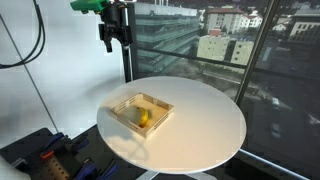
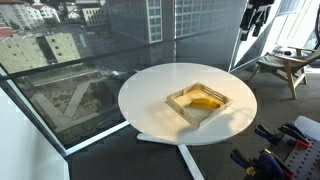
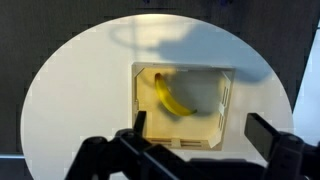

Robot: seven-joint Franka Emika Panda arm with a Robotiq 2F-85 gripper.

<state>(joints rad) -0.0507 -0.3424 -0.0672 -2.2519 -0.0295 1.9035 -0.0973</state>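
Round table (image 1: 205, 130): tray (image 1: 124, 104) w/ banana (image 1: 144, 118) mid; gripper (image 1: 116, 45) high, jaws wide.

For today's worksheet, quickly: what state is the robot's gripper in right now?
Gripper: open, holding nothing, high up and clear of the wooden tray with the banana.

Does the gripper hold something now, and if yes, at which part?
Nothing is held. The black gripper hangs open above the round white table, apart from the yellow banana in the square wooden tray.
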